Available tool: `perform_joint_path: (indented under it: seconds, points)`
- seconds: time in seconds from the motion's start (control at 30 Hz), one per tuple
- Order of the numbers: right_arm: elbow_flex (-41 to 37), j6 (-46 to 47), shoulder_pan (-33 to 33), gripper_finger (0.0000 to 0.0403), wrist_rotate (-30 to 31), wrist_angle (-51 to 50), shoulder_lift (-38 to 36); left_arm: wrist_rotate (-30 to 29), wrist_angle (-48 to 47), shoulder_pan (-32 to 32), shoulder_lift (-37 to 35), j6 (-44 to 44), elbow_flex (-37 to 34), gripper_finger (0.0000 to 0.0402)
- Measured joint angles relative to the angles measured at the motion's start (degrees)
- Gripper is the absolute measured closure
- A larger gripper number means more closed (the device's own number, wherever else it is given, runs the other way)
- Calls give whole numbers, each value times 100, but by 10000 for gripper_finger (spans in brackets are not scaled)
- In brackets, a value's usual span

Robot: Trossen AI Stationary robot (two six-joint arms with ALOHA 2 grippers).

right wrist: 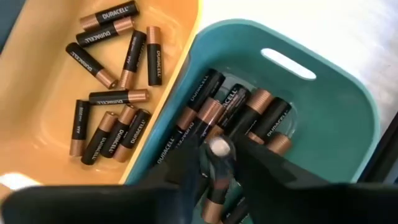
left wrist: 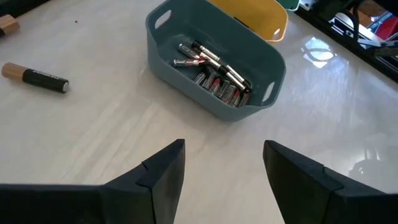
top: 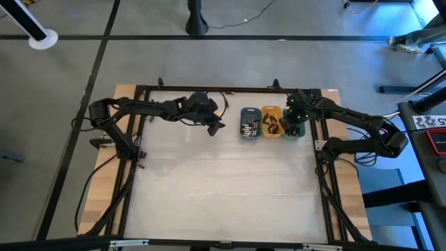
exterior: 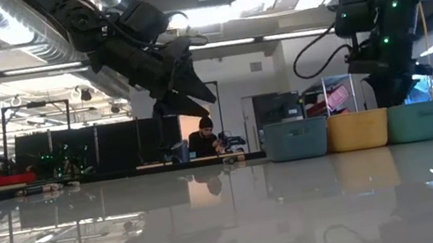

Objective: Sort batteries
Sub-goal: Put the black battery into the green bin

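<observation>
Three small trays stand in a row at the table's far side: slate-blue (top: 250, 122), orange (top: 272, 120) and green (top: 294, 127). Each holds several batteries: thin silvery ones with red marks (left wrist: 214, 78) in the blue tray, slim black-and-copper ones (right wrist: 115, 81) in the orange, thicker ones (right wrist: 249, 115) in the green. My right gripper (right wrist: 217, 167) points down into the green tray, open, with one battery (right wrist: 217, 152) seen end-on between its fingers. My left gripper (left wrist: 224, 155) hangs open and empty above the table, left of the blue tray. My right gripper has a battery's silvery end (right wrist: 219, 147) between its two fingers, which come from above, pointing down. The battery is blurred, and I cannot tell whether the fingers touch it. It is over the pile in the green tray.
A loose black-and-copper battery (left wrist: 37, 76) lies on the table left of the blue tray, and a small brown piece (left wrist: 6, 25) lies beyond it. A black frame (top: 139, 90) borders the table. A person (exterior: 206, 137) sits in the room behind.
</observation>
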Motion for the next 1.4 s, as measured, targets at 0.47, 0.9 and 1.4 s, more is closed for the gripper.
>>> perform_joint_path:
  seconds: [0.47,0.9,1.4]
  points:
    - [311,-84,0,222,95,-157,-297,-778,-71,-57,0,4,0,195]
    - [1360,-323,0,224,66,180,-579,-972,-1739,834,530,1314,1687,195]
    - [1344,-311,7,223,-176,-461,-575,-1106,-5467,1257,3811,6580,5902,195]
